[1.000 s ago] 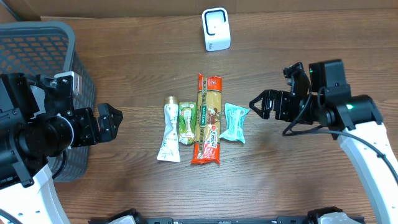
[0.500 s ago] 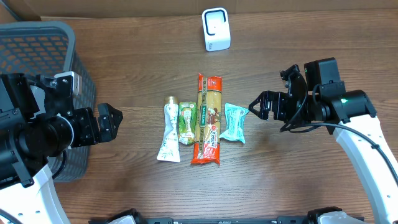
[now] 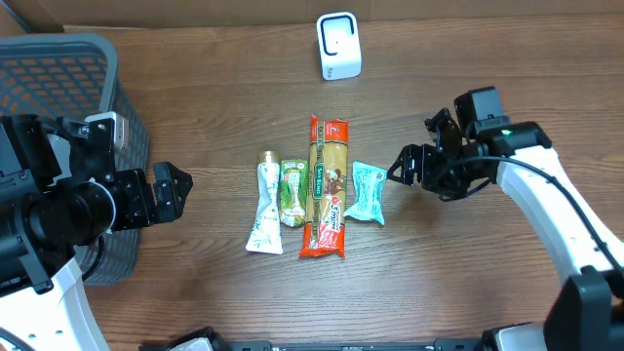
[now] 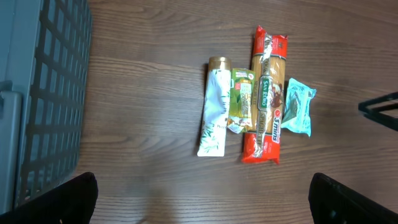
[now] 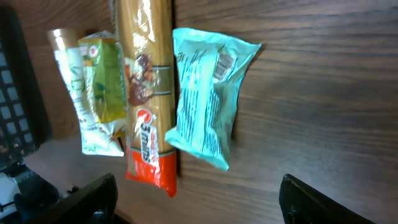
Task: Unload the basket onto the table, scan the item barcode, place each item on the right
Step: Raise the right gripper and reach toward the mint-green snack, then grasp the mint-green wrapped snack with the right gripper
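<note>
Four items lie in a row mid-table: a white tube (image 3: 264,206), a green packet (image 3: 292,192), a long red-and-tan spaghetti pack (image 3: 325,187) and a teal packet (image 3: 369,192). A white scanner (image 3: 338,46) stands at the far edge. My right gripper (image 3: 398,167) is open, just right of the teal packet and apart from it. In the right wrist view the teal packet (image 5: 208,93) shows a barcode (image 5: 224,62) near its top, and the right gripper (image 5: 199,202) holds nothing. My left gripper (image 3: 181,190) is open beside the basket, empty in its wrist view (image 4: 202,199).
A grey mesh basket (image 3: 68,68) fills the left side, seen also as the basket wall (image 4: 43,93) in the left wrist view. Bare wood lies around the row of items and in front of the scanner.
The right arm has swung its wrist left and down, bringing the gripper closer to the teal packet. The left arm and the items have not moved.
</note>
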